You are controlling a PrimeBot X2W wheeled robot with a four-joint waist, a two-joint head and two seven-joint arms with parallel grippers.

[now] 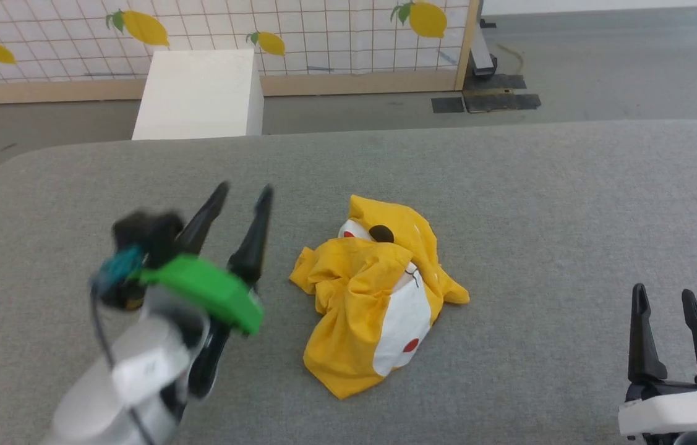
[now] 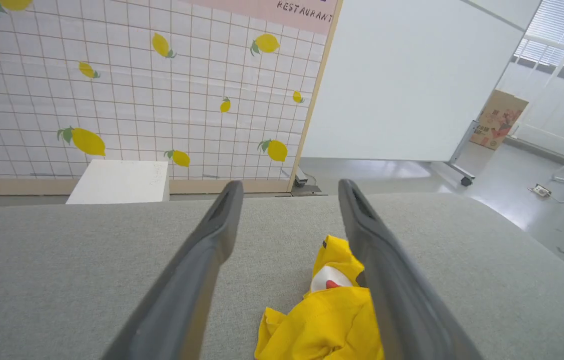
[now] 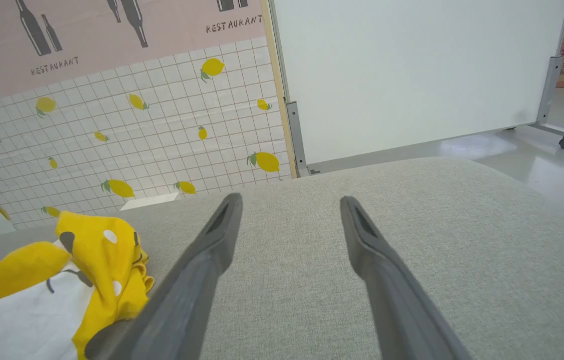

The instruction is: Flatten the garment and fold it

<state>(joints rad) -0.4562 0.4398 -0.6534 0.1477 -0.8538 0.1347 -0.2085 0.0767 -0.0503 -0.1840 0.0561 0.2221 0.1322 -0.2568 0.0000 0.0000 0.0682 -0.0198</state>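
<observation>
On the grey bench (image 1: 509,185), seen from my head, the yellow T-shirt (image 1: 354,296) lies crumpled between my left fingers (image 1: 253,238) and right fingers (image 1: 640,337), both pairs spread and empty. Left wrist: it lies just beneath my parted fingers. Right wrist: it sits at lower left, fingers apart.

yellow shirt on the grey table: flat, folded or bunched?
Bunched. The bright yellow cotton T-shirt lies in a crumpled heap on the grey fabric surface, print partly buried.

You see the garment (image 1: 354,296) as soft, creased matt cloth; the bench (image 1: 540,216) wears coarse grey woven fabric; the floor (image 3: 537,165) looks glossy.
</observation>
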